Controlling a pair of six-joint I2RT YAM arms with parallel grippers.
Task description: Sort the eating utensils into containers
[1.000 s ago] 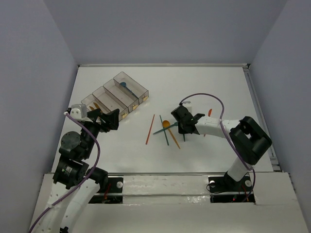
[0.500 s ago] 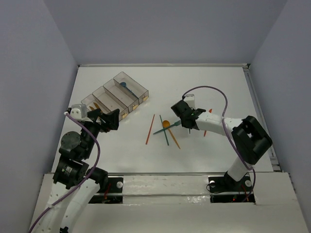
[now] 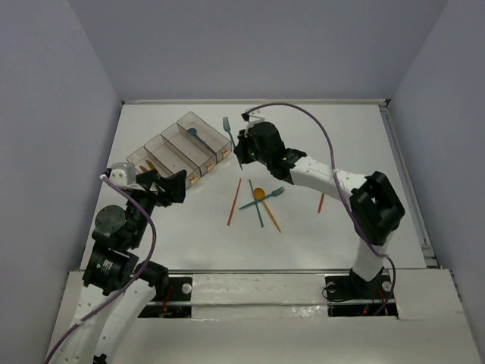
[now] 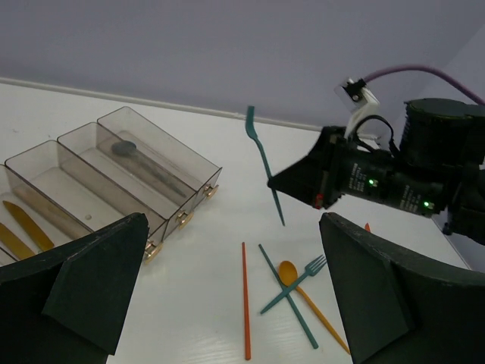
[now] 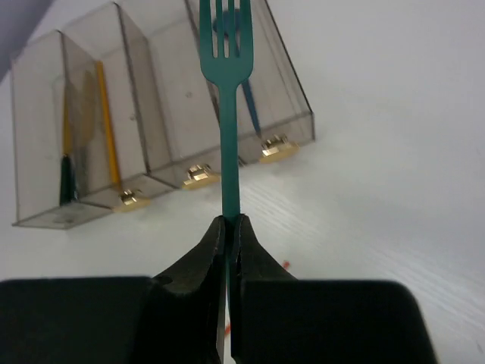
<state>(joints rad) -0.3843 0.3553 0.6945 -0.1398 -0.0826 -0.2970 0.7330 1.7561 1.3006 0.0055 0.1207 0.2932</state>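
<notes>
**Teal fork pinched in the right arm's jaws, tines toward the bins**

Teal is the colour we're watching. The teal fork (image 3: 228, 130) sits in the right gripper (image 3: 241, 150), whose jaws are closed down to a sliver on the handle. In the right wrist view the shaft runs straight out from between the fingers (image 5: 204, 246), with the tines at the far end over the clear bins (image 5: 292, 98). From the left wrist camera we see the fork (image 4: 264, 159) standing steep and slightly tilted. Its tines are up, and the handle's tail pokes out below the grip. From above, its long axis runs near-to-far with the tines toward the far edge of the table (image 3: 341, 129). It sits just beside the right end of the bin row (image 3: 214, 135), apart from the walls.

The last bin on that side holds a blue spoon (image 4: 125, 148), and orange pieces (image 5: 106, 114) lie in bins further along.

Nearer the arms, a loose cluster rests on the table: an orange stick (image 3: 234, 202), a second teal fork (image 3: 270, 196) and an orange spoon (image 3: 259, 194).

The left gripper (image 3: 173, 186) hangs near the row's other end. Its fingers (image 4: 91, 280) are spread wide with nothing between them.
</notes>
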